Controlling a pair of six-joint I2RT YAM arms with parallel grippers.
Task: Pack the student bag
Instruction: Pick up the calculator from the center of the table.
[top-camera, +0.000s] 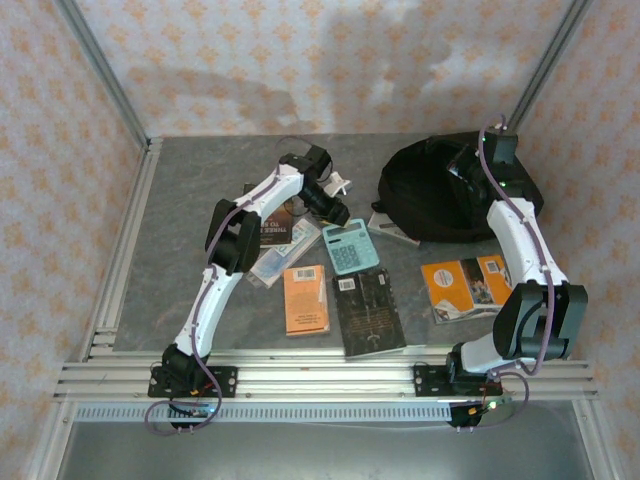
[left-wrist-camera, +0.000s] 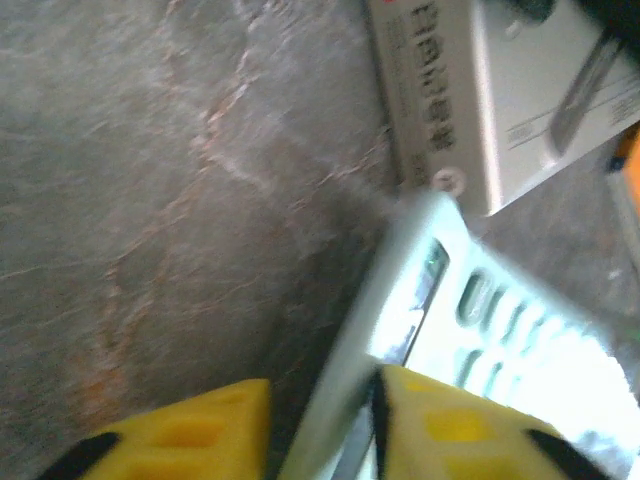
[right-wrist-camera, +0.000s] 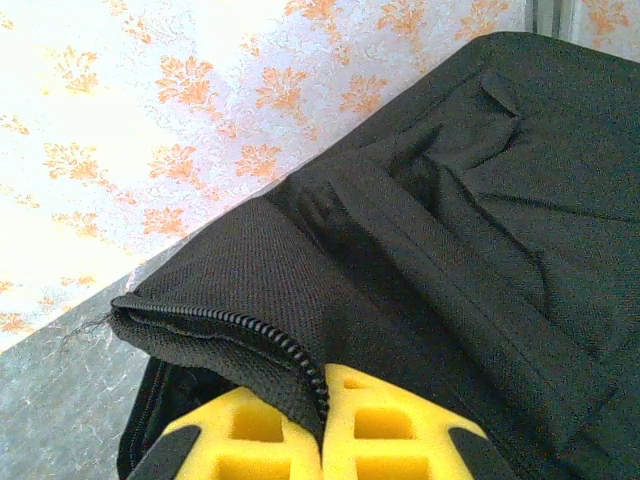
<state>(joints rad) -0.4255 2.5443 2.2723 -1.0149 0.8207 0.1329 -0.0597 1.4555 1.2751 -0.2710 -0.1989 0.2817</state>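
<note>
**Flap pinched up at the bag, calculator straddled for the pick**

The right pincer (right-wrist-camera: 322, 425) is clamped on the student bag (top-camera: 430, 195). A fold of black fabric beside the zipper edge (right-wrist-camera: 250, 335) is squeezed between its two yellow fingers and raised off the bag. This hold looks meant to prop the mouth open so something can go in. A dark gap shows under the flap, low and to the left of the fingers.

The left pincer (left-wrist-camera: 320, 438) has narrowed around the near rim of the pale calculator (left-wrist-camera: 500, 330), one finger on each side of it. The view is blurred, so I cannot tell whether it has the rim gripped. The calculator is probably the next thing to be packed. Beyond the fingertips lies a white box (left-wrist-camera: 500, 90), close to the calculator's far corner, and bare worktop (left-wrist-camera: 150, 200) spreads to their left.

The bag is held up, bulging open, with most of it ahead and to the right of the right pincer's tips. From above, its long axis seems to run across the worktop, side to side. The opening under the raised flap seems to face the left arm, though that is a judgement.
</note>
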